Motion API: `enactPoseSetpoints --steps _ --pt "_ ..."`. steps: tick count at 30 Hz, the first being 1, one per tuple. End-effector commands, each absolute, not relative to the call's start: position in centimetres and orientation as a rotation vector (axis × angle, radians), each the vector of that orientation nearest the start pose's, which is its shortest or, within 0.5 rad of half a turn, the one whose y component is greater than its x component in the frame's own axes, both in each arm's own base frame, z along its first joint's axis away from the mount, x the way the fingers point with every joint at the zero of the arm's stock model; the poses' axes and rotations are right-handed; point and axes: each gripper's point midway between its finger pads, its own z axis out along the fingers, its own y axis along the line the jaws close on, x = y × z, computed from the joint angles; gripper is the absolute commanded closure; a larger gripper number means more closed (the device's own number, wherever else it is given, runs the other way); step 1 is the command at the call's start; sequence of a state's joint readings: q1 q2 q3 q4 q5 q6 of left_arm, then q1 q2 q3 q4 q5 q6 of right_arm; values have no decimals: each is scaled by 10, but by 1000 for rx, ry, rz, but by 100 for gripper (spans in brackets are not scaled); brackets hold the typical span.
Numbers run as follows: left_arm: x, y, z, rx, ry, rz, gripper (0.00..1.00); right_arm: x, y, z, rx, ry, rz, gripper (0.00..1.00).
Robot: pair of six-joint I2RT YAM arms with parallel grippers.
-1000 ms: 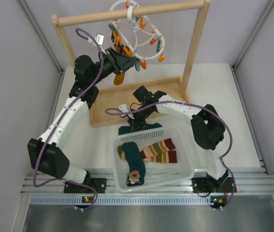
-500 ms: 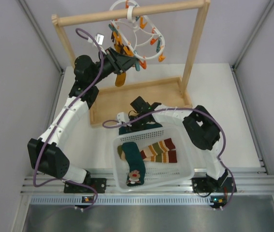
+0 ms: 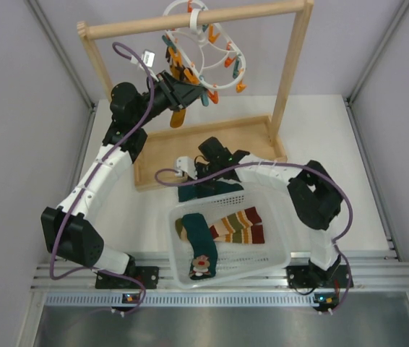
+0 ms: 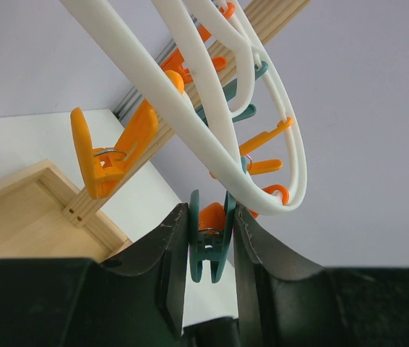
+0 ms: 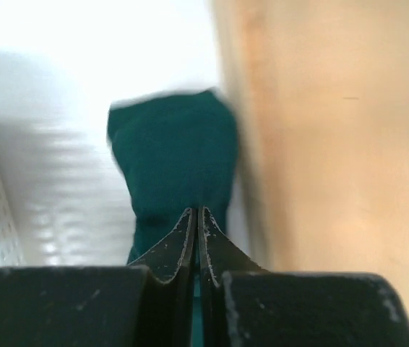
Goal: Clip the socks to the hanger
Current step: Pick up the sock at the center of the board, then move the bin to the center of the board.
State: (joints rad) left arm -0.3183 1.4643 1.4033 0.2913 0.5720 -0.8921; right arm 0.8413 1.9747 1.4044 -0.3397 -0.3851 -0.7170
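Observation:
The white hanger (image 3: 203, 42) hangs by its hook from the wooden rail, its orange and teal clips dangling. My left gripper (image 3: 199, 94) is raised to its lower rim. In the left wrist view that gripper (image 4: 210, 217) is shut on one teal clip (image 4: 210, 249) under the white ring (image 4: 190, 123). My right gripper (image 3: 203, 176) sits just beyond the basket's far rim, shut on a dark teal sock (image 3: 194, 193). The right wrist view shows its fingers (image 5: 197, 213) pressed together with the sock (image 5: 172, 144) pinched between them. Another teal sock (image 3: 199, 242) and the striped socks (image 3: 239, 225) lie in the basket.
The white basket (image 3: 280, 254) stands at the near middle of the table. A wooden rail frame (image 3: 291, 65) rises behind it from a flat wooden base (image 3: 226, 139). That base (image 5: 334, 144) is close behind my right gripper.
My right gripper has shut on the teal sock at the basket's far rim and shifted slightly away from the basket. The left gripper has stayed on the clip.

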Motion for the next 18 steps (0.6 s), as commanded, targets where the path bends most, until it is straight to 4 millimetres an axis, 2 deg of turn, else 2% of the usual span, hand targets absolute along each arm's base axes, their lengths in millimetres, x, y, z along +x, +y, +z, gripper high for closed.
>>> enactPoseSetpoints --steps 1,3,4,6,7,9,10,14,17,18 --pt "388 -241 462 63 1444 -1340 82 321 391 206 -1587 1469 579 100" --pt "388 -241 460 63 1448 -1343 82 307 381 227 -1587 1452 605 100" --pt "388 -241 461 61 1446 -1345 82 299 373 251 -1573 1411 608 100" --pt "388 -242 461 58 1447 -1354 82 280 361 260 -1601 1402 637 100" --pt "389 -242 460 54 1449 -1358 82 269 354 275 -1597 1375 641 100" --pt "389 -242 460 45 1452 -1368 82 254 348 280 -1613 1372 672 100" --pt "390 -243 461 45 1448 -1370 82 240 341 282 -1636 1379 693 100" --pt "390 -243 461 44 1449 -1374 82 196 331 275 -1754 1355 798 100" --pt "389 -243 460 43 1449 -1372 82 175 329 245 -1841 1388 820 100" --pt "388 -243 460 42 1450 -1373 82 172 326 224 -1863 1429 815 100"
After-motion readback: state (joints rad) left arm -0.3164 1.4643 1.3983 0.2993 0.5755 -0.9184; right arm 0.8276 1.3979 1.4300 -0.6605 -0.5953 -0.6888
